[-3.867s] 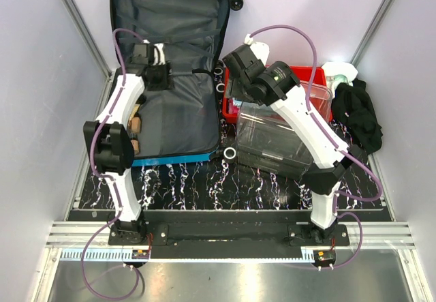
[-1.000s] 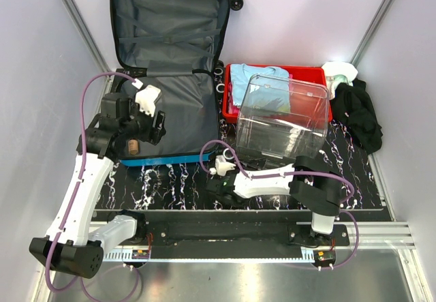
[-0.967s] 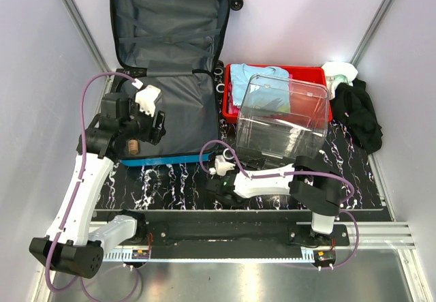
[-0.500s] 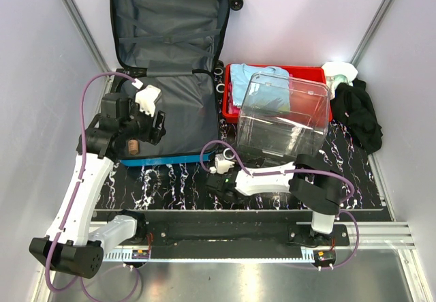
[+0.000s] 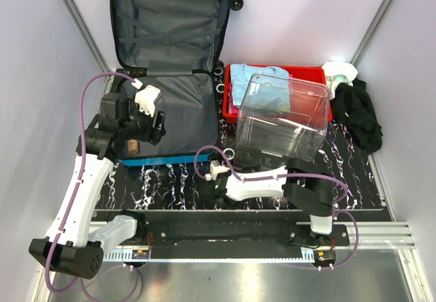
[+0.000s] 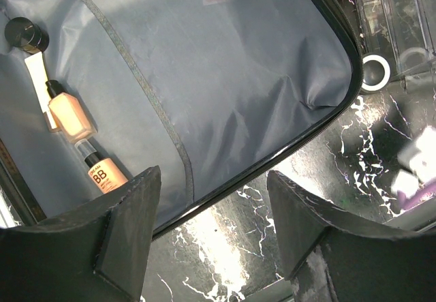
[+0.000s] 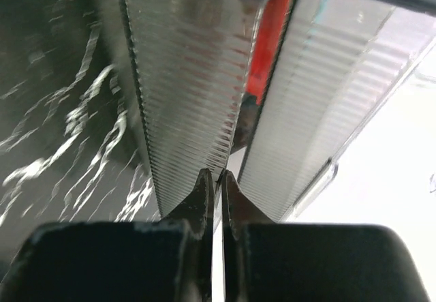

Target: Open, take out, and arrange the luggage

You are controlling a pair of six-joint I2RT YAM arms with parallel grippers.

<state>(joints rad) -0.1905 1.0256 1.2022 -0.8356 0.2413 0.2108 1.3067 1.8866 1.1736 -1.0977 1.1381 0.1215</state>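
Observation:
The luggage (image 5: 174,104), a bright blue suitcase, lies open at the back left, its lid propped against the wall and the grey lining (image 6: 225,77) bare. Small cosmetic bottles (image 6: 75,125) lie along its left side. My left gripper (image 6: 212,179) hovers open over the suitcase's front rim with nothing between its fingers; from above the left gripper (image 5: 155,125) is over the near left corner. The right arm (image 5: 259,183) lies folded low on the table. My right gripper (image 7: 216,176) is shut, its tips at the lower edge of the clear bin (image 7: 191,77); a pinch on it does not show.
The clear bin (image 5: 283,118) stands tilted against the red tray (image 5: 320,77), which holds a light blue cloth (image 5: 251,78). Black clothing (image 5: 357,114) is piled at the right wall. A white ring (image 5: 230,153) lies on the black marble table (image 5: 170,179) near the bin's corner.
The right gripper's jaws have closed, and its wrist has come down toward the bin's lower corner. The bin has shifted slightly. The left arm has risen and drawn back toward the suitcase's front rim.

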